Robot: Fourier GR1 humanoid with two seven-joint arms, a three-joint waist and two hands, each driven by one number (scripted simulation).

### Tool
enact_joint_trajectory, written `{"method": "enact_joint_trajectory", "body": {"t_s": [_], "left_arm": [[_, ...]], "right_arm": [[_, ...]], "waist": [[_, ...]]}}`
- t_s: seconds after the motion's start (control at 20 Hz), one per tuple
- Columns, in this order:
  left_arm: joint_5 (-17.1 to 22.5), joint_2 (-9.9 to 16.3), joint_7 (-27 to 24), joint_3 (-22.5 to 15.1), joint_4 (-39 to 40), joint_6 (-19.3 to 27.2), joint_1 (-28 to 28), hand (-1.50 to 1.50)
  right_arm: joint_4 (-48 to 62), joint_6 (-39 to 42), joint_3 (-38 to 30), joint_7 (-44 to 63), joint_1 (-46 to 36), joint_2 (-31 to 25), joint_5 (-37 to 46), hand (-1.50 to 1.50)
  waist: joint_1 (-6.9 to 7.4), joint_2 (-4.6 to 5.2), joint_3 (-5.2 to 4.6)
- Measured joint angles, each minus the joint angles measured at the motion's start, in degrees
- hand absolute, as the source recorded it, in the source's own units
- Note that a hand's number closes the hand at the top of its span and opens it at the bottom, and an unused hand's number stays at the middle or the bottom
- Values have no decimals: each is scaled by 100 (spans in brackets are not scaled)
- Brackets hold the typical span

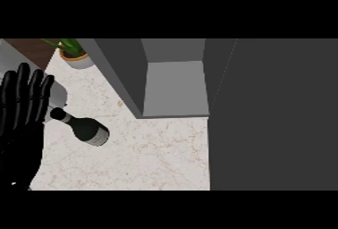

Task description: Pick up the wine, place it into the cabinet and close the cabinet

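- In the head view we saw the wine bottle (86, 129) standing on the pale worktop (152, 156), its dark cap towards the view's left and its body just right of it; nothing held it.
- The left robot hand (25, 96) showed at the view's left edge, fingers straight and spread, pointing up the frame, close beside the bottle's neck. We could not tell whether it touched the bottle. It held nothing.
- The right robot hand did not show at all.
- The cabinet (175, 89) stood open further right, its grey shelf bare, with the dark door (277, 112) filling the right side. A potted plant (71, 53) sat at the upper left.
- We judged the pick-up not yet done. To do it well, we would bring a robot hand level with the bottle's body, below the neck, curl round it squarely, lift straight, then carry it clear of the cabinet's near wall.
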Motion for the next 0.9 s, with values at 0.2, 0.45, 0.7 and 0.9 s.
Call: {"method": "enact_joint_trajectory", "body": {"t_s": [0.2, 0.45, 0.7, 0.9], "left_arm": [[-890, -230, 102, -57, 227, 722, -120, -150], [-1117, -423, 354, -129, 761, 2357, -280, -150], [-1171, -481, 596, -936, 1420, 4037, -893, -150], [-1364, -496, 1008, -1433, 1832, 4932, -1543, -150]], "right_arm": [[-104, 52, 61, -137, 271, 99, -122, -150], [-335, 490, 479, 118, 658, 51, -488, -150], [-945, 756, 757, 665, 1051, -71, -843, -150], [-1591, 687, 946, 1261, 1198, -94, -883, -150]], "waist": [[-12, 43, -156], [-88, 74, -233], [-98, 71, -254], [-39, 66, -258]]}}
